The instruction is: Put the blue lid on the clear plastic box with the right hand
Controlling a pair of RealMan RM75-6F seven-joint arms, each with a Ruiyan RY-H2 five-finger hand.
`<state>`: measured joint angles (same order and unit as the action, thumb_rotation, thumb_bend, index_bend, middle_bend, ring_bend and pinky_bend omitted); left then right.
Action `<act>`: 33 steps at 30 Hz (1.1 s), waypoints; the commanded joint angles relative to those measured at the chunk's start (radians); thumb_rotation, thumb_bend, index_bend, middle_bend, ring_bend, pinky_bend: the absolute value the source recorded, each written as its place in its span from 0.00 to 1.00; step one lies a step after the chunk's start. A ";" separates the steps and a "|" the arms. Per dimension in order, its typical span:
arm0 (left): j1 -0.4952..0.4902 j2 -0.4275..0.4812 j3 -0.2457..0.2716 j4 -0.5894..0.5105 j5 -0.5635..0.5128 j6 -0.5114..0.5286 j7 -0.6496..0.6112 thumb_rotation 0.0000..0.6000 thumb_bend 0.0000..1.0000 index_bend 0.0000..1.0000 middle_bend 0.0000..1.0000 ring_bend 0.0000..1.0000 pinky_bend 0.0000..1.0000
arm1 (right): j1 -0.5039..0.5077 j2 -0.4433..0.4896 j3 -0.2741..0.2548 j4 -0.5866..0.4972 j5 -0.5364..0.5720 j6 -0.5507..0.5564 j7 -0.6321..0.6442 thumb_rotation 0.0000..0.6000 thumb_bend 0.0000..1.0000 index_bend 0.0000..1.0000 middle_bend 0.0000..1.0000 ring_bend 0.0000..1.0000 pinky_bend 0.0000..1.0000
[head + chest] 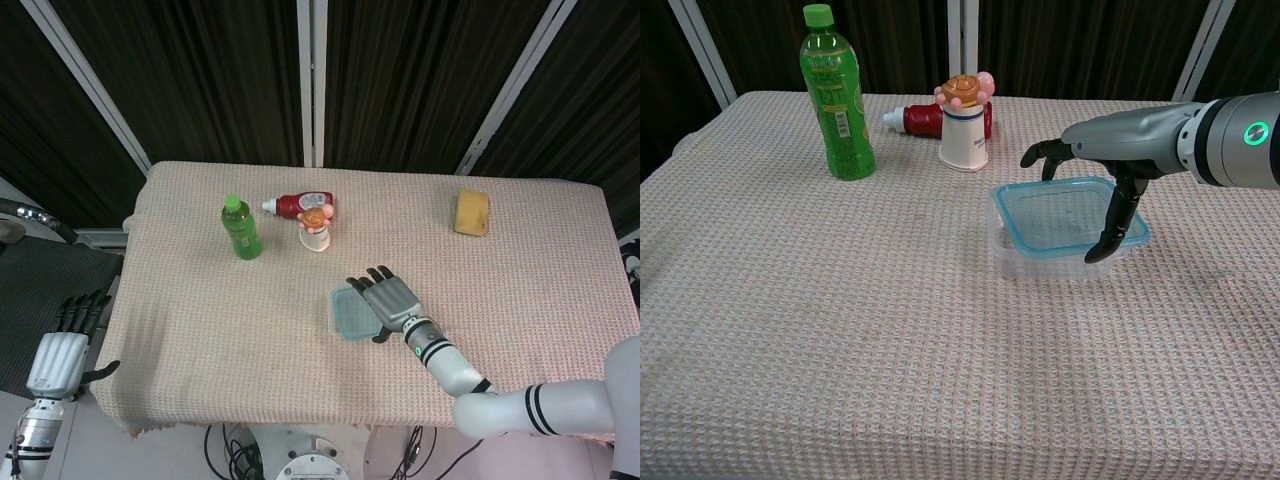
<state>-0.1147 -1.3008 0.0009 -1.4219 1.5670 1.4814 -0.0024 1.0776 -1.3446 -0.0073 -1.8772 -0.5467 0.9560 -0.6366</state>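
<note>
Left hand off the table's left edge, low, fingers spread, holding nothing. Green bottle upright at the back left; red bottle lying behind a small white cup. Blue lid on the clear plastic box, shifted rightward, not seated. Right hand arched over the lid, thumb touching its near right rim, fingertips at the far edge. Yellow sponge far right.

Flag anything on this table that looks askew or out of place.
The blue lid sits crooked on the clear box: it overhangs toward the right hand, whose fingers are on it, so the box's left rim shows uncovered. The red bottle lies on its side behind the white cup. Nothing looks spilled.
</note>
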 commanded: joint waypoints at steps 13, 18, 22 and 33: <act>0.003 -0.003 0.001 0.007 -0.001 0.003 -0.007 1.00 0.00 0.06 0.00 0.00 0.00 | -0.008 0.001 -0.005 -0.034 -0.008 0.029 -0.028 1.00 0.00 0.00 0.13 0.00 0.00; 0.002 -0.005 0.002 0.010 0.000 0.002 -0.009 1.00 0.00 0.06 0.00 0.00 0.00 | -0.009 -0.005 -0.007 -0.039 -0.004 0.038 -0.040 1.00 0.00 0.00 0.10 0.00 0.00; 0.005 -0.004 0.003 0.010 -0.002 0.004 -0.011 1.00 0.00 0.06 0.00 0.00 0.00 | -0.018 -0.003 -0.004 -0.047 -0.019 0.047 -0.036 1.00 0.00 0.00 0.07 0.00 0.00; 0.010 0.005 0.004 -0.003 -0.006 0.005 0.000 1.00 0.00 0.06 0.00 0.00 0.00 | -0.099 0.114 -0.005 -0.085 -0.098 0.004 0.108 1.00 0.00 0.00 0.07 0.00 0.00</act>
<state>-0.1048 -1.2970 0.0055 -1.4228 1.5605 1.4860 -0.0036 1.0015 -1.2577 -0.0154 -1.9646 -0.6279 0.9856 -0.5732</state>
